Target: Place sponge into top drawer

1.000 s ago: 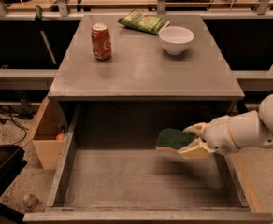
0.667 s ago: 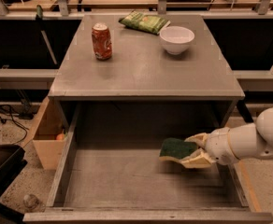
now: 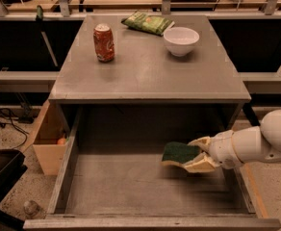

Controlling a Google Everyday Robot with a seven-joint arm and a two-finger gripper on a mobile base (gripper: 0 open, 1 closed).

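The sponge (image 3: 179,153), dark green on top over pale yellow foam, is over the right part of the open top drawer (image 3: 126,189). My gripper (image 3: 198,154) reaches in from the right on a white arm and is opening at the sponge's right end, one finger above and one below. The sponge is low over the drawer's flat grey bottom; I cannot tell whether it touches. The drawer is pulled fully out from under the grey cabinet top.
On the cabinet top (image 3: 150,76) stand a red soda can (image 3: 104,43), a white bowl (image 3: 181,40) and a green snack packet (image 3: 147,23). A wooden box (image 3: 48,146) sits on the floor left of the drawer. Rails run behind and beside the cabinet.
My gripper with the sponge has moved lower into the drawer over the last second, shifting only slightly sideways. The grip is now opening.
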